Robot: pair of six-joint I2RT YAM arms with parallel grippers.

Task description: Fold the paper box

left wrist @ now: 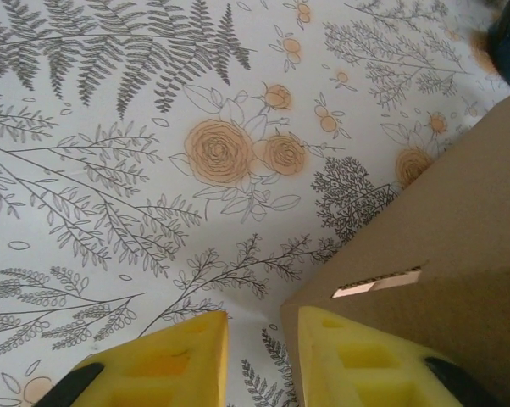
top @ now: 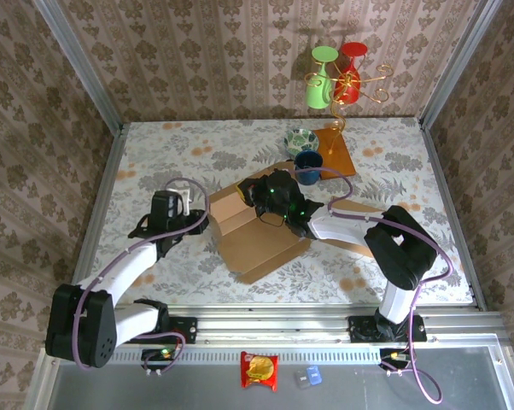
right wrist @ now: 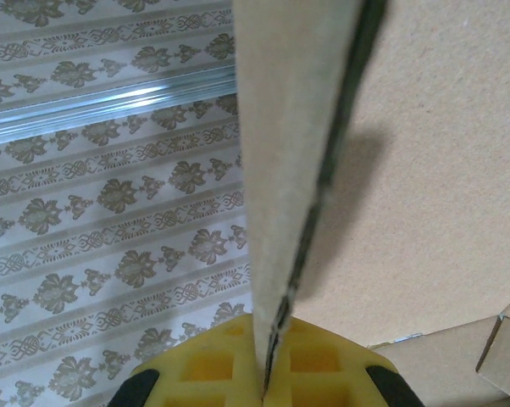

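The brown paper box (top: 255, 239) lies partly folded in the middle of the table, with one flap raised. My right gripper (top: 272, 195) is over its far edge, shut on that flap. In the right wrist view the flap (right wrist: 297, 127) runs edge-on into the shut yellow pads (right wrist: 213, 373) of the right gripper (right wrist: 268, 377). My left gripper (top: 195, 220) sits at the box's left corner and is open. In the left wrist view the box (left wrist: 458, 212) rises behind the right-hand finger (left wrist: 357, 365). Bare tablecloth shows across the left gripper's (left wrist: 263, 356) gap.
A wire stand with a green and a red cup (top: 335, 77) stands at the back. A patterned bowl (top: 301, 138), a blue cup (top: 308, 164) and an orange board (top: 338, 154) sit just behind the box. Walls close the table (top: 154, 154) on three sides.
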